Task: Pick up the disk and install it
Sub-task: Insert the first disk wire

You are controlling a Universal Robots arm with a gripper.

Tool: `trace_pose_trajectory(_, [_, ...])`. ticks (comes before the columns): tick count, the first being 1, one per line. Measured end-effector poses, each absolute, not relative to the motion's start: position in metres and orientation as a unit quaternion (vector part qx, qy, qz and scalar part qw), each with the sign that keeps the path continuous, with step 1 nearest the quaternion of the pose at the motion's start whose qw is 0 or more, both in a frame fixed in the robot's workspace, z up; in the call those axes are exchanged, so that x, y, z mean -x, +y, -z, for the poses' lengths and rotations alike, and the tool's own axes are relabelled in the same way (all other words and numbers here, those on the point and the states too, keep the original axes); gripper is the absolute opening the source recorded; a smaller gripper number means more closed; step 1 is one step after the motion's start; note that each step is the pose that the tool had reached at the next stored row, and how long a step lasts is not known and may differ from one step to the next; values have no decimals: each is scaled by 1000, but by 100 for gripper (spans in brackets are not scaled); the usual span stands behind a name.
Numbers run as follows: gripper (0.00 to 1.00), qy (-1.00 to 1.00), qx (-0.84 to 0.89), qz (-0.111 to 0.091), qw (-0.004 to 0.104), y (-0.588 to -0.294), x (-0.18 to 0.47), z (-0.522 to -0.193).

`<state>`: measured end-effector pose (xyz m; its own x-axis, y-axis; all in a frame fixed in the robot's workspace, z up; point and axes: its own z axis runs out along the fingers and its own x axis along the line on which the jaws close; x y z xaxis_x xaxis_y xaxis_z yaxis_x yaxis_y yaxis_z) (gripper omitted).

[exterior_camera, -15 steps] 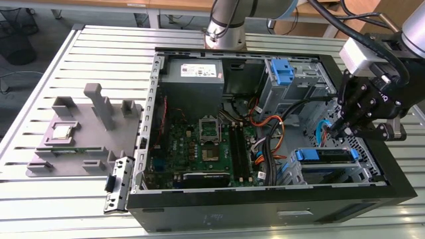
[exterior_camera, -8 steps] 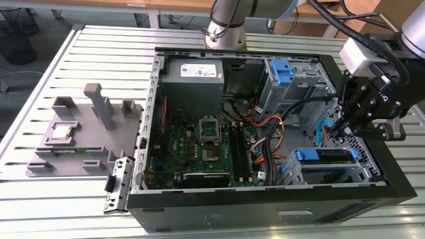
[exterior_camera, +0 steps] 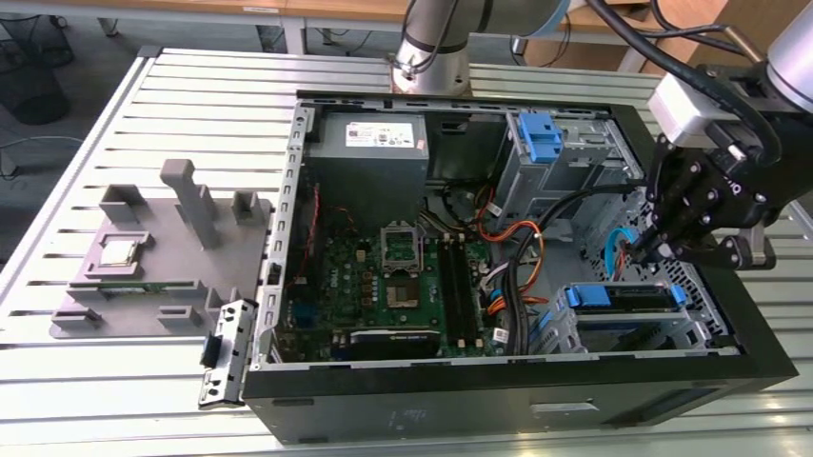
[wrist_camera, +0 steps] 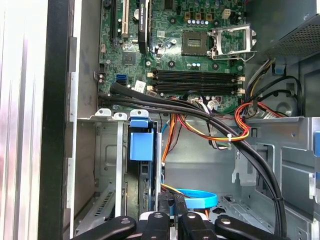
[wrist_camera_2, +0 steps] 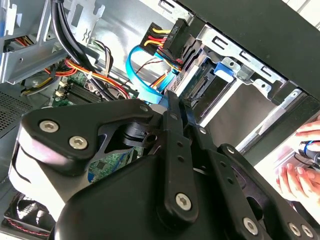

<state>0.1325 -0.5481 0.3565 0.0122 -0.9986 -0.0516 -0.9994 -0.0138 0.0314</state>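
disk (exterior_camera: 619,297) on edge inside the open case (exterior_camera: 508,405) (jaws closed on the blue cable, just beside it)

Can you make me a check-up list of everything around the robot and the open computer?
Surface: slatted metal table, open computer case on it.
Job's things: disk in its blue carrier sits in the case's drive bay.
Clutter: grey fixture tray holding a small chip; tall grey bracket.
Grippers: gripper near the disk, jaws closed on the blue cable.
Cables: blue flat cable, black cable bundle.
Surroundings: a person's hand beside the case.
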Motion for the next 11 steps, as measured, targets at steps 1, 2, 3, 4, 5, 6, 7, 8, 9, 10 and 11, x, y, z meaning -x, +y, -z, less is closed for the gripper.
trace_pose_trajectory(1, [16,702,712,-28,8,-548,-132,-356])
trace_pose_trajectory(2, [16,702,712,-27,9,-549,-132,-356])
trace_pose_trajectory(3, [16,702,712,-26,11,-549,-131,-356])
trace_pose_trajectory(4, [16,702,712,-24,12,-550,-131,-355])
trace_pose_trajectory(5, [16,701,712,-23,13,-550,-130,-355])
trace_pose_trajectory(6, [16,701,713,-21,15,-550,-130,-354])
trace_pose_trajectory(7, [16,701,713,-20,16,-551,-130,-354])
trace_pose_trajectory(8, [16,700,714,-18,18,-551,-129,-353])
trace_pose_trajectory(9, [16,700,714,-16,19,-552,-128,-353])
trace_pose_trajectory(10, [16,699,714,-15,21,-553,-128,-352])
trace_pose_trajectory(11, [16,699,715,-13,23,-553,-127,-352])
